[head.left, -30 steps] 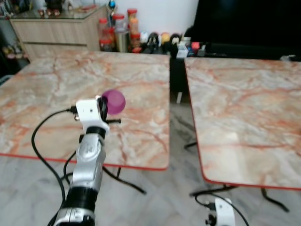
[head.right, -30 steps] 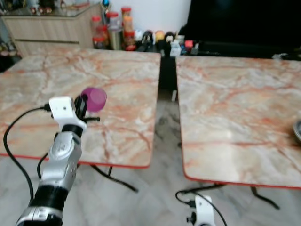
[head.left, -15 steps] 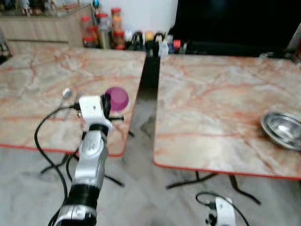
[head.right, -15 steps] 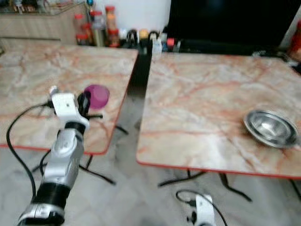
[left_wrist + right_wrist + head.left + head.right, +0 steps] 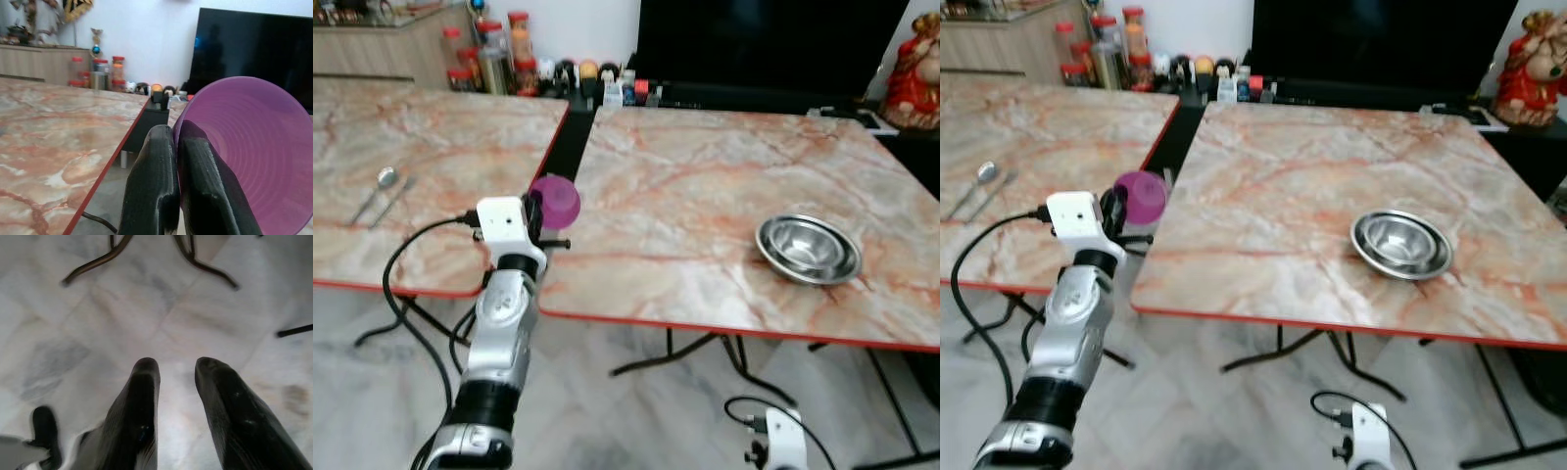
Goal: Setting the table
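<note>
Change: the camera has swung toward the robot's right since 1 s ago; the right table now fills the middle, and the steel bowl and a spoon have come into sight. The cup sits in the left gripper as before.
Right table (image 5: 705, 196): marble top with red edge, the landmark here.
Left table (image 5: 431, 157): just beside the right table, a dark gap between the 2.
Television (image 5: 764, 44): black, behind the right table's far edge.
Steel bowl (image 5: 808, 249): on the right table, toward its right near part.
Left gripper (image 5: 177, 181): raised over the right table's near left corner, 2 fingers pinched on the cup's rim.
Purple cup (image 5: 554, 202): held on its side, above that same corner.
Spoon (image 5: 374, 191): on the left table.
Right gripper (image 5: 176, 401): hanging low in front of the right table, fingers apart over the floor.
</note>
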Controlling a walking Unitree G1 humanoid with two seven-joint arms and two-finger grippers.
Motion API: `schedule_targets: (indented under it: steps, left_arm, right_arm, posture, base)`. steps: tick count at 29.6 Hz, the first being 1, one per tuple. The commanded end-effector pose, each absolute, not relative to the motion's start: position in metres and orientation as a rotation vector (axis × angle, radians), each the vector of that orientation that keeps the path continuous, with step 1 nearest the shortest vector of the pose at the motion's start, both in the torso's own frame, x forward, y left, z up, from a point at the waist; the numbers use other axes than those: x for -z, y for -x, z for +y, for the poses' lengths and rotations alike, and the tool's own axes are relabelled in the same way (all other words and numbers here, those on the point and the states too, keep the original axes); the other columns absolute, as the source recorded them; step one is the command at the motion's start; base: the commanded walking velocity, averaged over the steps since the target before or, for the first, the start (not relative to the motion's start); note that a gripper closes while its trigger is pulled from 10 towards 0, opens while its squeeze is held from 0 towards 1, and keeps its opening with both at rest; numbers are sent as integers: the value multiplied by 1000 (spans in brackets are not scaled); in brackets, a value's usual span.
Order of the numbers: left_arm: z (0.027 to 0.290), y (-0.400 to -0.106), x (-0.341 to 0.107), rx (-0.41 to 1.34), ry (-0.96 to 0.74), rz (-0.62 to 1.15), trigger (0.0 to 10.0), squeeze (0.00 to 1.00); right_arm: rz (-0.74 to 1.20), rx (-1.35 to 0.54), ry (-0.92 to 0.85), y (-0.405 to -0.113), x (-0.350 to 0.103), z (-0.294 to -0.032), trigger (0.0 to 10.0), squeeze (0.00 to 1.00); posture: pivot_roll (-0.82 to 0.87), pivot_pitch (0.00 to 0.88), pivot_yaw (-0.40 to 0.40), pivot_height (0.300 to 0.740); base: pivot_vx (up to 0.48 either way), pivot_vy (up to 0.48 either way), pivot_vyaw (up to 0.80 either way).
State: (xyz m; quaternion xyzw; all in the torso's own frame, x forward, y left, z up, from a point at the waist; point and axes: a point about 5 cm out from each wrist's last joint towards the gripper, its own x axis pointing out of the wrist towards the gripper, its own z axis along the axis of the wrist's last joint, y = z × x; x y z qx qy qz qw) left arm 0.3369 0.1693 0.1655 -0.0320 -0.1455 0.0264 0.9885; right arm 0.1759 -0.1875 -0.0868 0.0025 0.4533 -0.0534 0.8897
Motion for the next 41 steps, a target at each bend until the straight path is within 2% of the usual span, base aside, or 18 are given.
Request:
schedule_targets:
  steps: [1, 17, 36, 41]
  left_arm:
    - [159, -339, -171, -22, 66, -305, 10000, 0]
    - [157, -341, -169, -16, 73, -291, 10000, 0]
    - [172, -342, -166, -79, 108, -265, 10000, 0]
    - [176, -343, -167, -95, 102, -266, 10000, 0]
  right_arm:
    - [936, 130, 5, -177, 85, -195, 10000, 0]
    - [936, 129, 5, -176, 86, -196, 10000, 0]
    - [931, 111, 26, -178, 84, -196, 10000, 0]
    - [928, 97, 31, -179, 84, -194, 10000, 0]
  posture:
    - [-6, 0, -20, 740]
    - [-8, 0, -24, 740]
    - [-3, 0, -32, 740]
    - [-3, 0, -30, 740]
  base:
    - [0, -442, 0]
    - [0, -420, 0]
    - [0, 0, 0]
    - [311, 0, 730]
